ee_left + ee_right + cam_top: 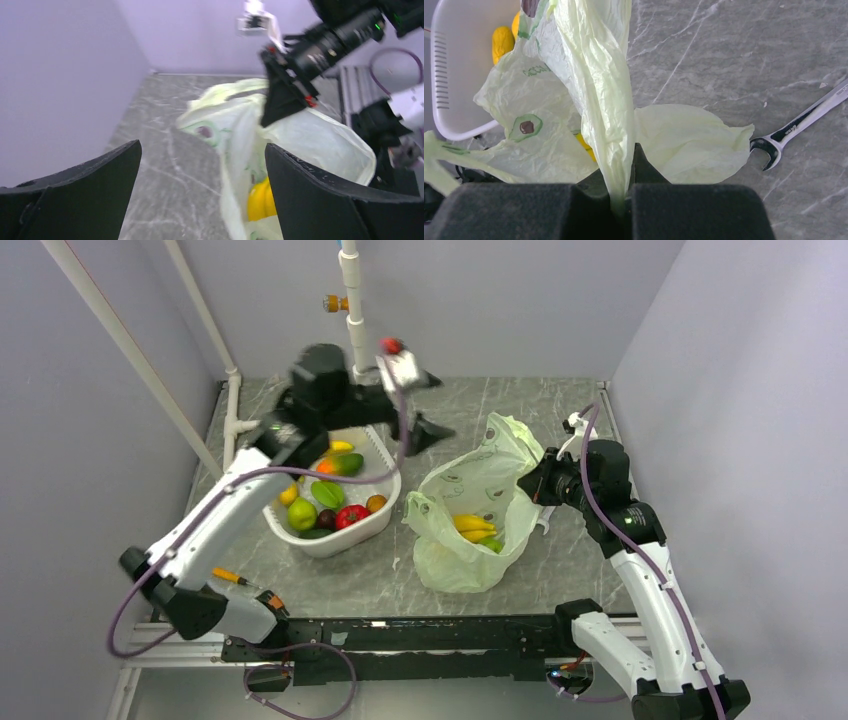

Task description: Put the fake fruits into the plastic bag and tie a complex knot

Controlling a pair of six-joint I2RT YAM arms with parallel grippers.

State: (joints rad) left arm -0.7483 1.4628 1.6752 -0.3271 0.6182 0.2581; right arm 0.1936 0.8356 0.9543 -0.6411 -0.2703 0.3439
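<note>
The pale-green plastic bag (470, 502) lies open on the table right of the white basin (385, 510). Yellow bananas (473, 526) lie inside it; they also show in the left wrist view (260, 200). Several fake fruits remain in the basin: a green round one (302, 515), a red one (351, 516), an orange-red mango (345, 462). My right gripper (535, 480) is shut on a bunched fold of the bag's rim (616, 150) and holds it up. My left gripper (432, 405) is open and empty, raised above the table between basin and bag, facing the bag (300, 135).
A steel wrench (794, 127) lies on the table beside the bag on its right side. A white post (352, 300) stands at the back centre, and slanted white pipes (120, 340) at the left. Purple walls close in the table on three sides.
</note>
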